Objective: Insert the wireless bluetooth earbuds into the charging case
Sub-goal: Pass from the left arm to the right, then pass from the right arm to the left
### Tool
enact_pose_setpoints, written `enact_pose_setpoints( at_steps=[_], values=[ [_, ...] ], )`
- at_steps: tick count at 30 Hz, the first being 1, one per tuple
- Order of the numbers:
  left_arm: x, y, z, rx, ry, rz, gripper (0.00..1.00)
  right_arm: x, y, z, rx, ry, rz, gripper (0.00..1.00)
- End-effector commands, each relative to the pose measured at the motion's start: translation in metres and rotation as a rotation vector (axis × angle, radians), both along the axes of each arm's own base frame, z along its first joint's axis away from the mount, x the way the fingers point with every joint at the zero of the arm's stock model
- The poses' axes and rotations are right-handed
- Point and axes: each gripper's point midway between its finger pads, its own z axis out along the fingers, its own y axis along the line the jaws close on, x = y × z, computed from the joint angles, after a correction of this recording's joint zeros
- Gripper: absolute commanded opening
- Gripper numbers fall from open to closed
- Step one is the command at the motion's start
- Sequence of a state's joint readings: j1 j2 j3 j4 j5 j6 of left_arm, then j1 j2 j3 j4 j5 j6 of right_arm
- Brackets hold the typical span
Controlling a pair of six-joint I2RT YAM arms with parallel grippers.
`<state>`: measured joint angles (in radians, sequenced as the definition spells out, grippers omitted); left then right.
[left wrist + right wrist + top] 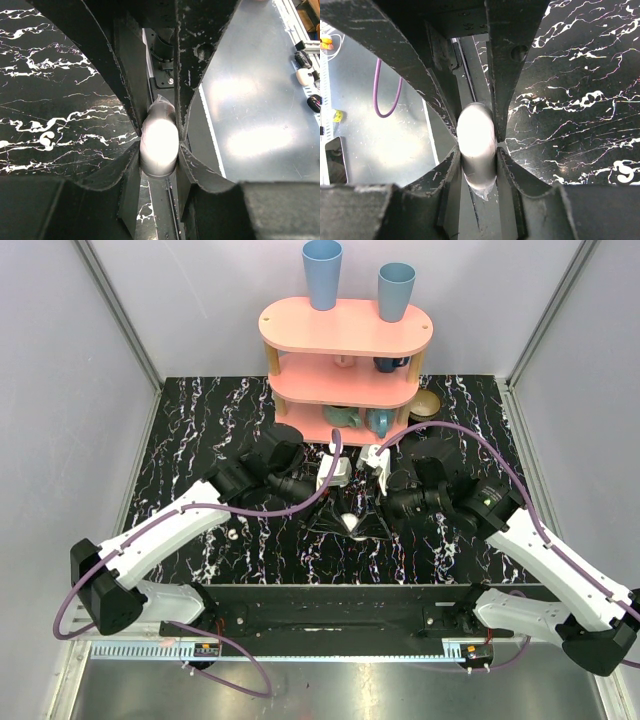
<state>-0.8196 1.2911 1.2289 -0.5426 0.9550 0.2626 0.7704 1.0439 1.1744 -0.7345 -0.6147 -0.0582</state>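
Top view: left end effector (342,516) and right end effector (364,516) meet at the middle of the tabletop (200,430), toward its near edge. The case (352,524) shows as a white speck between them. A pink shelf (345,328) stands far, with two blue cups (322,272) on top.

Left wrist: fingers (125,100) press against both sides of the glossy white case, pinching it.

Right wrist: fingers (497,75) touch both sides of the same case, pinching it. Cannot tell whether it rests on the tabletop.

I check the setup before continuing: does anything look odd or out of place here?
Only this: the charging case is pinched by the left gripper and the right gripper at once. Nothing looks spilled or damaged.
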Motion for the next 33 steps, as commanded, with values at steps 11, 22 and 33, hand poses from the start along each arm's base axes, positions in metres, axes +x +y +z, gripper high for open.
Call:
enact_pose_setpoints(
  at_steps=[11,22,33],
  values=[
    [0.019,-0.004,0.026,-0.085,-0.109,0.118,0.62,0.005,0.006,0.021,0.081,-0.035,-0.027,0.02],
    [0.069,0.028,0.054,-0.204,-0.219,0.492,0.99,0.021,0.005,0.018,0.080,-0.040,-0.134,0.00],
    [0.088,0.084,0.094,-0.683,-0.092,0.836,0.99,0.057,0.008,0.076,0.433,-0.124,-0.399,0.00]
  ],
)
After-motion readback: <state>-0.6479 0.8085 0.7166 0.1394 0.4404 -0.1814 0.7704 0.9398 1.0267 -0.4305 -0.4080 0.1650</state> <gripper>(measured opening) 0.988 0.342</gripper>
